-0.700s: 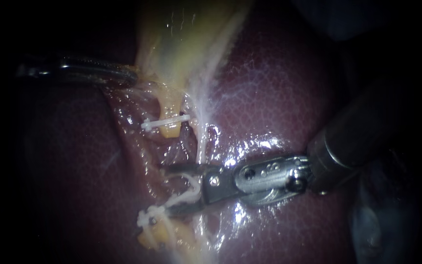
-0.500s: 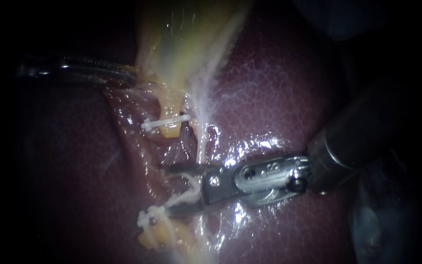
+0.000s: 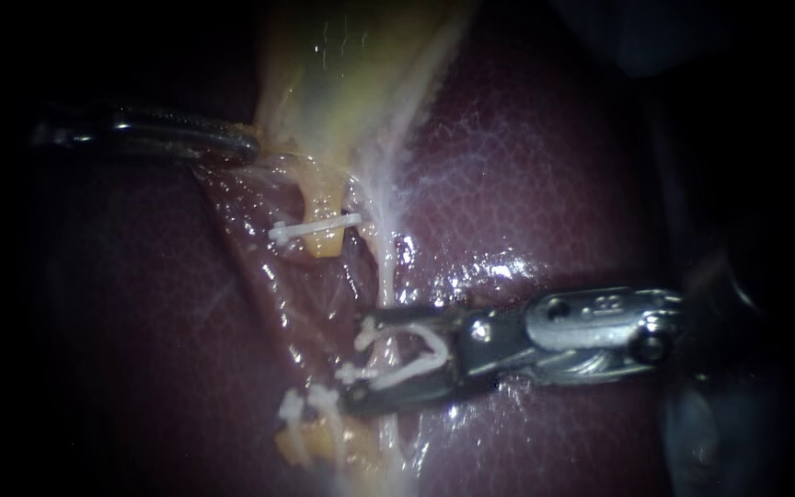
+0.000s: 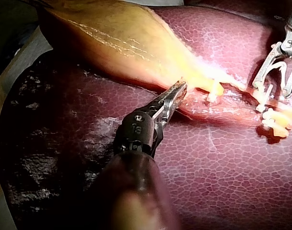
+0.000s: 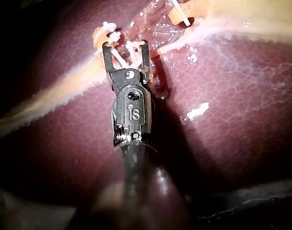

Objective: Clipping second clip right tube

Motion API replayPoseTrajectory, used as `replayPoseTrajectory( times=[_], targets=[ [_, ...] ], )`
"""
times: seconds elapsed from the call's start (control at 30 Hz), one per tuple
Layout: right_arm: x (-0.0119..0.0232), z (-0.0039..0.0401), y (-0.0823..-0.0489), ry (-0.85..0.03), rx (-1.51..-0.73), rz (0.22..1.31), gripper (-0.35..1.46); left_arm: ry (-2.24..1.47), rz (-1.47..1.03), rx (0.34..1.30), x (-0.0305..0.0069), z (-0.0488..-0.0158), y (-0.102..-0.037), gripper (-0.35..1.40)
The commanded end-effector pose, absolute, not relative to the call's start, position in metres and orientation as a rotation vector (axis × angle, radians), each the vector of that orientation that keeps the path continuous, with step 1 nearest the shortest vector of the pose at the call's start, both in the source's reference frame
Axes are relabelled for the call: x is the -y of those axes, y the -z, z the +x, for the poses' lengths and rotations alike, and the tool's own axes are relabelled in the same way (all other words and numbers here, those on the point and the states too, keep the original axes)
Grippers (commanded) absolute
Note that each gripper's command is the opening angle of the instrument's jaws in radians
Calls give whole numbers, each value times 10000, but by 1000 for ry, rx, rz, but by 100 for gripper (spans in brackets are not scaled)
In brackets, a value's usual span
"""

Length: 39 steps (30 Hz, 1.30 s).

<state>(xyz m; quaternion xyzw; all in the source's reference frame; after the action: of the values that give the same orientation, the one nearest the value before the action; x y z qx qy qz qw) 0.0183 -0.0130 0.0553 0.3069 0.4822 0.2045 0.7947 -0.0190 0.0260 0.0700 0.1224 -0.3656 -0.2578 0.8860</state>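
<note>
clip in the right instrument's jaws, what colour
White; the clip shows best in the endoscope view.

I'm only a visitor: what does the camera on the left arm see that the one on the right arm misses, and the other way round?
Only the left wrist view shows the left instrument, its jaws shut on the gallbladder at its edge. Only the right wrist view shows the right instrument along its own shaft, from behind. Both show the liver, the right instrument's end effector holding a white clip, and a fitted clip on a tube just ahead of it.
</note>
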Motion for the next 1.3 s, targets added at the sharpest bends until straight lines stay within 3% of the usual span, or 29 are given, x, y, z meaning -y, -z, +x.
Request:
replayPoseTrajectory(
  times=[0.03,0.3,0.83,1.03,1.3],
  targets=[
    [128,179,-553,-448,-1034,659,47,536,255,760,-260,-190,-700,-35],
    [123,163,-567,-494,-1020,683,47,541,257,760,-260,-190,-700,-35],
    [125,163,-642,-643,-970,799,47,541,257,760,-260,-190,-701,-35],
    [131,180,-655,-680,-989,865,47,541,256,760,-260,-190,-703,-35],
    [134,200,-662,-759,-1078,1017,47,546,259,759,-260,-190,-703,-35]
  ],
)
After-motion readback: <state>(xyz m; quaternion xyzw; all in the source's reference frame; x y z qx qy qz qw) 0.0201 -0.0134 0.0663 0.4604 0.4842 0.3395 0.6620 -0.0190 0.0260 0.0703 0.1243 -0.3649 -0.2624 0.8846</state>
